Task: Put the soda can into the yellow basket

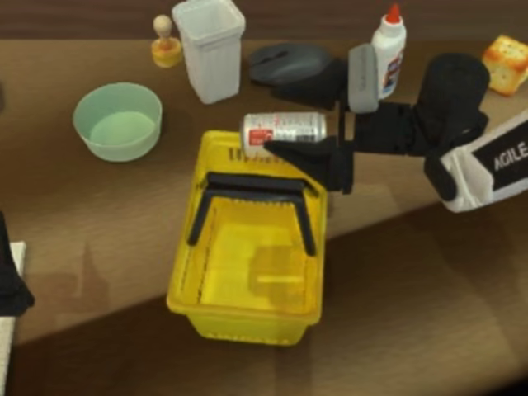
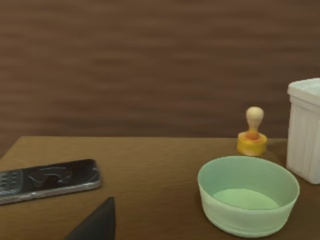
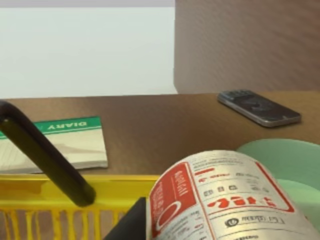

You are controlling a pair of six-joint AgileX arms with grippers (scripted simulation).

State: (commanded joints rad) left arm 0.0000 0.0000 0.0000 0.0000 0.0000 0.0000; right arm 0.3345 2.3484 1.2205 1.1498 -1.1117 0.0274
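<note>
The soda can (image 1: 285,129) is white and silver with red markings. It lies on its side in the air over the far rim of the yellow basket (image 1: 183,289). My right gripper (image 1: 297,122) is shut on the can, one black finger on each side. In the right wrist view the soda can (image 3: 225,200) fills the foreground beside a dark finger (image 3: 131,225), with the yellow basket rim (image 3: 125,183) and its black handle (image 3: 45,155) just beyond. The basket's inside looks empty. My left gripper (image 1: 10,285) stays parked at the table's left edge, open.
A pale-green bowl (image 1: 118,121) sits left of the basket. Behind it stand a white square cup (image 1: 209,49), a wooden stamp (image 1: 167,43), a grey mouse (image 1: 285,59), a glue bottle (image 1: 388,45) and bread (image 1: 505,62). A phone (image 2: 47,180) and a diary (image 3: 60,142) lie at the left.
</note>
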